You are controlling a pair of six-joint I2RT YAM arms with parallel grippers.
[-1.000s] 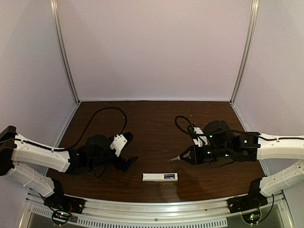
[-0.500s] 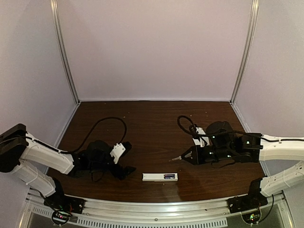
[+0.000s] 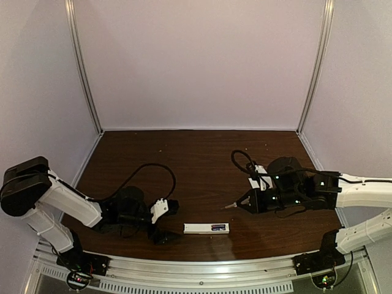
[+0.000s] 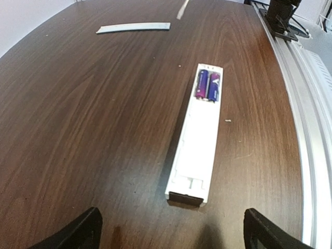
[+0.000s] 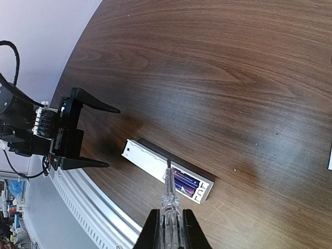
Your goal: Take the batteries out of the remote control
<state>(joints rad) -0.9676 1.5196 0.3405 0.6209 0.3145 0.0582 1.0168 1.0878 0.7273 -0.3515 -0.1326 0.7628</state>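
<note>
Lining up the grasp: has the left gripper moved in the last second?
Yes. The left gripper swung toward the near rail, now level with the left end of the remote control, which stayed put.

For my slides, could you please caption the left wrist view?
Open left gripper faces the remote control, both batteries in their recess.

Wooden table [image 4: 78, 104] bears remote control [image 4: 197, 145] (cover strip [image 4: 133, 27] apart).

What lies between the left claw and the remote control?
Only bare wood. In the left wrist view the open left claw faces the near end of the remote control, and nothing lies on the table between them.
</note>
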